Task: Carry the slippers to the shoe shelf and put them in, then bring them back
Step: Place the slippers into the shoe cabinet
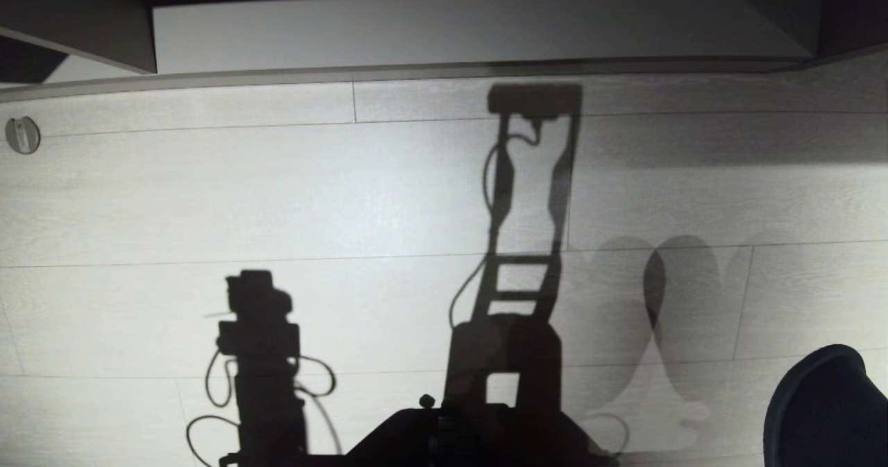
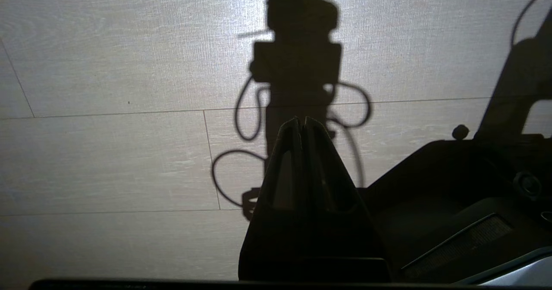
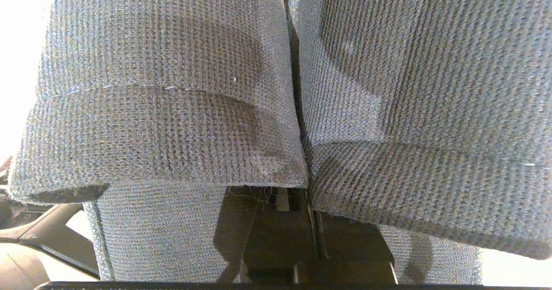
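The slippers are a pair in slate-blue knit fabric and fill the right wrist view, pressed side by side. My right gripper is shut on them where their inner edges meet, and its fingertips are hidden under the cloth. In the head view a dark rounded toe of the slippers shows at the lower right, above the floor. The shoe shelf lies straight ahead at the top of that view, with a pale base board between dark side panels. My left gripper is shut and holds nothing, hanging over the floor.
Pale wood-plank floor stretches between me and the shelf, crossed by the shadows of my arms and torso. A small round metal floor fitting sits at the far left. My dark base shows at the lower edge.
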Robot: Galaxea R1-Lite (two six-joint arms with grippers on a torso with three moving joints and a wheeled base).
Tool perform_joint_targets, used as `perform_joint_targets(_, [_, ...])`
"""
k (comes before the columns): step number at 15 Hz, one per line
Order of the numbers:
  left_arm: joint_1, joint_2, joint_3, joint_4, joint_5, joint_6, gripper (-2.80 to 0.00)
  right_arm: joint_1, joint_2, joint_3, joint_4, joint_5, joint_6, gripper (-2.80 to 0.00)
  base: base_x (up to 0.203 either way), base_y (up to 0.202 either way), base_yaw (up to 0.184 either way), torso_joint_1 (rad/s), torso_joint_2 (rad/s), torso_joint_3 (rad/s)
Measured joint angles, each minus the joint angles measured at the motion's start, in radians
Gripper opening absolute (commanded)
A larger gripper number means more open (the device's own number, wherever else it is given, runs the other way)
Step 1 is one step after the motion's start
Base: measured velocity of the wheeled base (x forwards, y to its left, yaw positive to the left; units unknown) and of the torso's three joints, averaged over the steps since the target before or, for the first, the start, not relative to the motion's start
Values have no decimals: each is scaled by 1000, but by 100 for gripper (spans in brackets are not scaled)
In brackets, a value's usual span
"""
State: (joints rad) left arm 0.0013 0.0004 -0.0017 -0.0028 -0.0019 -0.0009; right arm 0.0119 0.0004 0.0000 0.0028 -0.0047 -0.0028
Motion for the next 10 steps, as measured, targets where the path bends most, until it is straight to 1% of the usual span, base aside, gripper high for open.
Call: perform_joint_targets(10, [0,0,0,0,-1,0,-280,0,0,0,0,0,0,-280,0,0,0,0,0,0])
